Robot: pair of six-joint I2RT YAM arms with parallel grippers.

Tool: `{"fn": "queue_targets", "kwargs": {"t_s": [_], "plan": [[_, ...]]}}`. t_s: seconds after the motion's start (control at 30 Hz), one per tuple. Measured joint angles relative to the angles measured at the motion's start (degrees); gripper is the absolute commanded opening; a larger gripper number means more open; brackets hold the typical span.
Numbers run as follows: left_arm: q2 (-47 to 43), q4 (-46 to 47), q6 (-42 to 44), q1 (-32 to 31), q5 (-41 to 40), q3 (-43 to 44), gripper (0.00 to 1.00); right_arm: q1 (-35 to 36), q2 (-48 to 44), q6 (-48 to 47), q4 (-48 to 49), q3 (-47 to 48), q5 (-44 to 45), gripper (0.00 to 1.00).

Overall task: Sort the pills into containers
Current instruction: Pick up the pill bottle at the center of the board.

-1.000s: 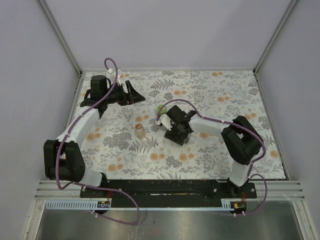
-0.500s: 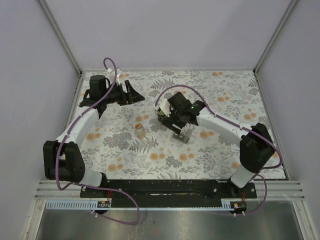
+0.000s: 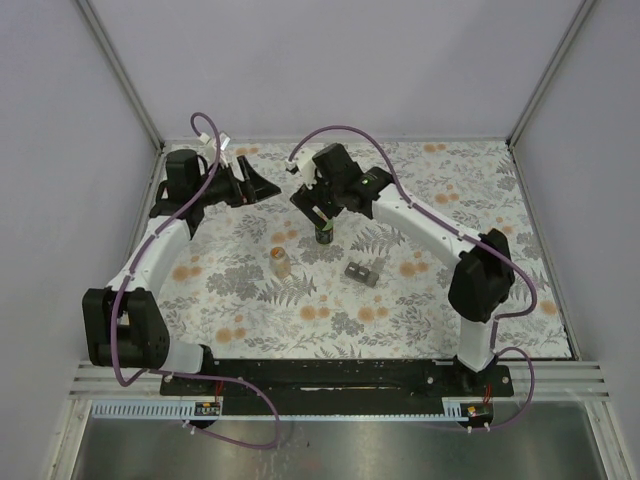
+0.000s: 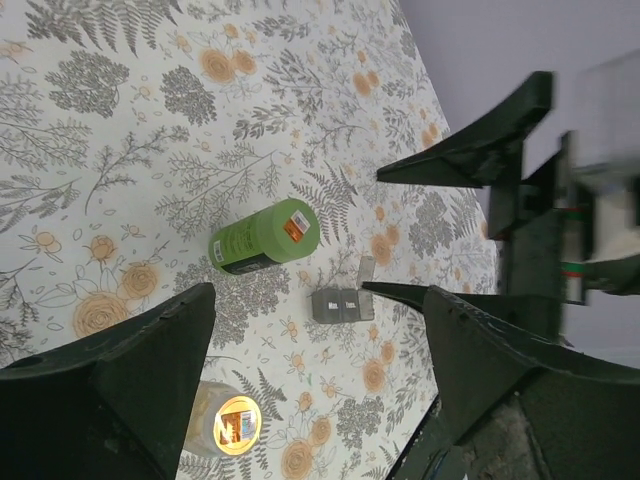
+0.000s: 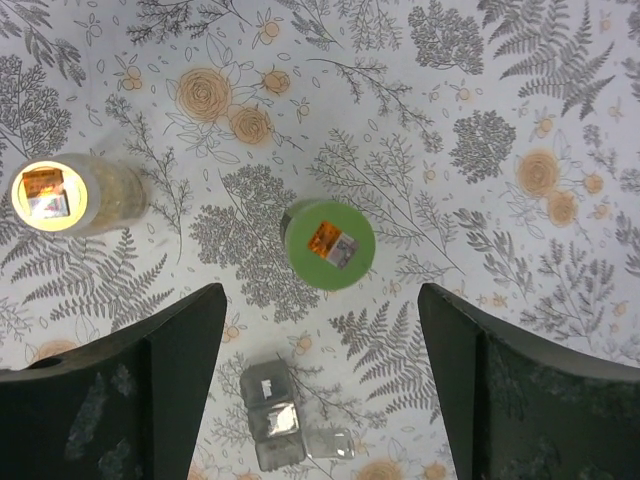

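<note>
On the floral tabletop, three containers stand apart from one another.
- Green bottle: upright near the middle, lid on, orange sticker on the cap. Contents not visible.
- Clear bottle: upright, nearer the left arm, capped, also with an orange sticker. Contents cannot be told.
- Small grey pill organiser: lies nearer the arm bases, on the right of the green bottle. Compartments too small to read.

Right end effector: jaws wide, nothing held. It hangs above the green bottle, which shows just beyond the fingertips and is not touched.

Left end effector: jaws wide, holding nothing, at the far left of the tabletop, well apart from all three containers.
</note>
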Motion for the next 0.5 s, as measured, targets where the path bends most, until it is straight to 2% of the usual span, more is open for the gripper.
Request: {"fn": "queue_targets", "kwargs": {"t_s": [0.27,0.5], "plan": [[-3.3,0.3,1.0,2.3,-0.1,-1.2,0.95,0.0,9.3,3.4,-0.5,2.1,-0.2,0.89],[-3.7,-0.1,1.7,2.9,0.1,-2.0,0.96,-0.1,11.2,4.1,-0.2,2.4,0.8,0.88]]}}
